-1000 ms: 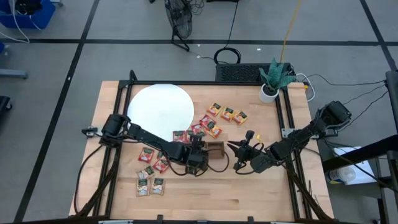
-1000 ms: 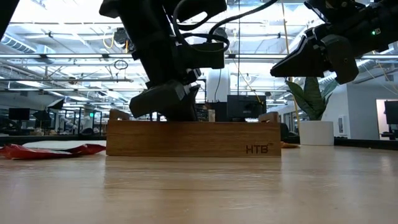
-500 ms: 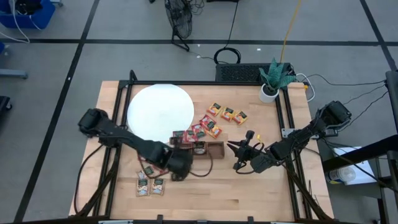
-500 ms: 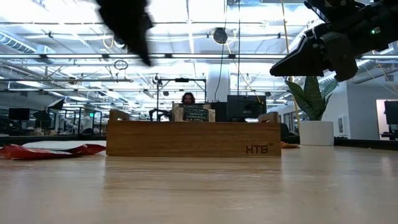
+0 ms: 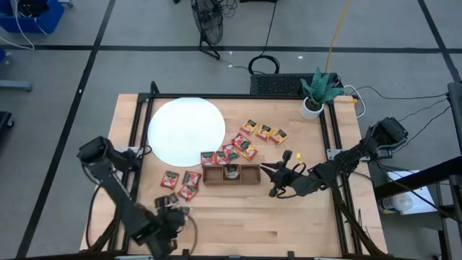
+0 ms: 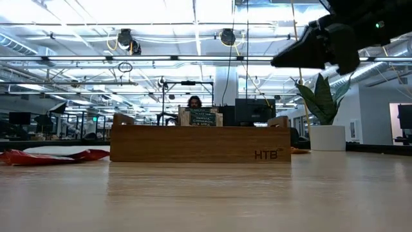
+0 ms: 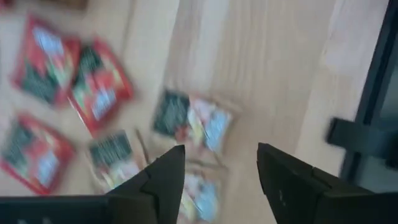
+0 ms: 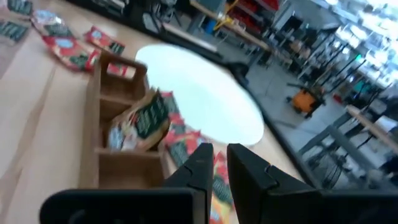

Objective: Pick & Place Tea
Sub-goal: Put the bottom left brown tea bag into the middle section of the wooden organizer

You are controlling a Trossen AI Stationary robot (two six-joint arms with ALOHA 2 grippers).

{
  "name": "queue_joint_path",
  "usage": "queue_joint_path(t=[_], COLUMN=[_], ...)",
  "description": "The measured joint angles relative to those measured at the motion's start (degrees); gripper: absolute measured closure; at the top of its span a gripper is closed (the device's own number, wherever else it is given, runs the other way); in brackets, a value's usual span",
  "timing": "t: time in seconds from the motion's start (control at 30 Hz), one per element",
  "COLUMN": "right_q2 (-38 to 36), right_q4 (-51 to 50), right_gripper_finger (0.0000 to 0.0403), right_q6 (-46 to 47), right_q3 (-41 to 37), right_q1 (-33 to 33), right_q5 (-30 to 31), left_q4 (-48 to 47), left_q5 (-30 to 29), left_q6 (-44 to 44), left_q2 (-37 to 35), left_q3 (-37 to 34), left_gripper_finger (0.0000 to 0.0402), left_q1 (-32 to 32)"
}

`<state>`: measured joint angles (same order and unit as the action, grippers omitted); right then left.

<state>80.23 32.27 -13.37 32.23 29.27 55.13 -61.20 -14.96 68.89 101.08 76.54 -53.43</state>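
Wooden table [image 5: 303,224]: tray [image 5: 231,175] centred, white disc [image 5: 186,131] behind it.
One pale tea sachet [image 5: 232,172] stands in the tray's middle compartment; red sachets [image 5: 180,182] lie left of the tray, orange-yellow ones [image 5: 264,132] behind it. Left gripper [image 7: 219,169] hovers over pale sachets [image 7: 191,122] at the table's front-left, fingers spread, holding nothing. Right gripper [image 5: 273,180] hangs just right of the tray, fingers nearly together, empty.

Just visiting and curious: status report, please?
Left gripper open above pale sachets near table's front-left. Right gripper shut, waiting beside tray. One sachet in middle compartment. Nothing blocking.
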Motion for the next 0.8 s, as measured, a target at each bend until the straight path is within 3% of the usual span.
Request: queue_joint_path(t=[0.13,0.3,0.6,0.8], right_q2=[0.00,0.00,0.00,0.00], right_q4=[4.18,7.52,8.22,8.26], right_gripper_finger=[0.0369,0.0369,0.0369,0.0369], right_q6=[-7.10,-12.32,-11.86,-7.70], right_q3=[0.00,0.00,0.00,0.00], right_q1=[-1.23,-4.06,-8.67,-11.34], right_q5=[0.01,0.01,-0.34,-7.26], left_q4=[0.65,5.18,4.76,-0.33], left_q5=[3.38,7.55,14.89,14.96], left_q6=[9.95,11.64,3.80,-3.95], left_q2=[0.00,0.00,4.70,7.42], left_q3=[-2.91,-5.32,-5.52,-5.55], left_gripper_finger=[0.0216,0.0233,0.0238,0.0238], left_q1=[-3.75,-4.31,-3.35,-3.09])
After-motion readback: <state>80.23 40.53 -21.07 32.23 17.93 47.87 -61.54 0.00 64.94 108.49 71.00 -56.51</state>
